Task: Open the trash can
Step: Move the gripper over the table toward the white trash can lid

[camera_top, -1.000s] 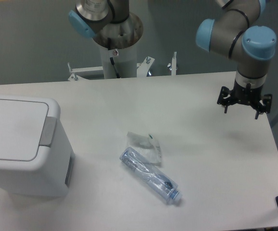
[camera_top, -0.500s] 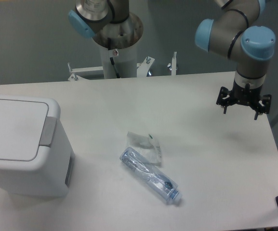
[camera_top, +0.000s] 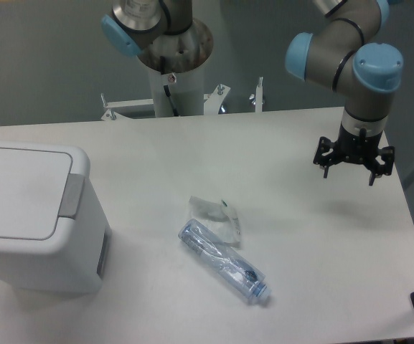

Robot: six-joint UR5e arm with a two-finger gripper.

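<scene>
The tool (camera_top: 348, 168) (fingers spread, holding nothing) has slid a little left toward the trash can (camera_top: 31, 215), whose lid is still shut.

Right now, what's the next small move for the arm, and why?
Probably travel left across the table toward the trash can. Its lid is down, and the open, empty gripper hangs far to its right, past the bottle; the grey tab looks like the target.
</scene>
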